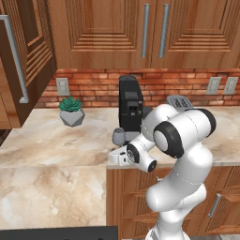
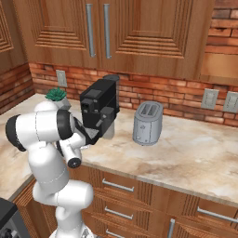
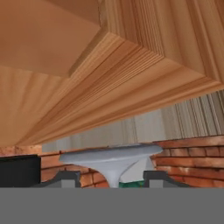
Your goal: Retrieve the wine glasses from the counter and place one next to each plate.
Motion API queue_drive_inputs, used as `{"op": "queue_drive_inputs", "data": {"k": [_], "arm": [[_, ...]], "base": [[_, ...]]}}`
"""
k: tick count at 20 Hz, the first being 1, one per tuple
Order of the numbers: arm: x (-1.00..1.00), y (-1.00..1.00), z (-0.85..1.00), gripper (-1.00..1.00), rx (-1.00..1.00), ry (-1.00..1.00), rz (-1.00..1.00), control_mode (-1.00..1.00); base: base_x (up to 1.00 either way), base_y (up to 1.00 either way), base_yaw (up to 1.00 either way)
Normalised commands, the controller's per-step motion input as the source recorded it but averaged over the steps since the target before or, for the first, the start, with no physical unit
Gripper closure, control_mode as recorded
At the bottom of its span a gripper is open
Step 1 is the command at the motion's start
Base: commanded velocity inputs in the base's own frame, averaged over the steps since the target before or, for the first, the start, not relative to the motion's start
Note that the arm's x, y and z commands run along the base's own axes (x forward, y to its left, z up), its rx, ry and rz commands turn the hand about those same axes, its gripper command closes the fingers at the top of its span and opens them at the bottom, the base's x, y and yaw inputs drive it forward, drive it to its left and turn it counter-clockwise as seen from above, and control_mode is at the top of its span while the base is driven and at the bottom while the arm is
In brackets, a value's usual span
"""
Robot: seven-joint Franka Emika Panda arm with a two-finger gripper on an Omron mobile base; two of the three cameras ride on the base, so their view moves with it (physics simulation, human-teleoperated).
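One grey-tinted wine glass (image 1: pixel 118 136) stands on the beige marbled counter (image 1: pixel 56 136), just left of the black coffee machine (image 1: pixel 130 110) and near the counter's front edge. My gripper (image 1: pixel 116 155) sits low at that edge, right under the glass's bowl and tilted upward. In the hand view the glass (image 3: pixel 112 158) is very close. Its wide round part spreads above the fingertips and its thin stem drops between them. My gripper (image 3: pixel 112 180) is open, with both tips well clear of the stem. The plates and a second glass are out of view.
The coffee machine (image 2: pixel 100 107) is close behind the hand. A grey toaster (image 2: pixel 148 123) stands to its right, and a potted succulent (image 1: pixel 71 111) to the left by the brick wall. Wood upper cabinets (image 3: pixel 109 78) hang overhead. The counter turns a corner on the left.
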Motion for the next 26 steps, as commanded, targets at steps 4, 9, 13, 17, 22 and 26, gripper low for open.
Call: {"op": "queue_drive_inputs", "data": {"k": [4,9,13,17,22,26], "arm": [[0.01,0.03,0.00,1.00,0.00,-0.01,0.00,-1.00],[-0.06,0.07,0.28,1.00,-0.01,-0.16,0.00,-1.00],[-0.08,0.21,0.68,1.00,-0.11,-0.19,0.01,-1.00],[-0.03,0.23,0.88,1.00,-0.12,-0.06,0.02,-1.00],[-0.02,0.04,1.00,1.00,-0.01,0.06,0.01,-1.00],[-0.36,-0.16,1.00,1.00,0.00,0.04,0.04,-1.00]], "base": [[0.00,0.00,0.00],[0.00,0.00,0.00],[0.00,0.00,0.00],[0.00,0.00,0.00],[0.00,0.00,0.00],[0.00,0.00,0.00]]}}
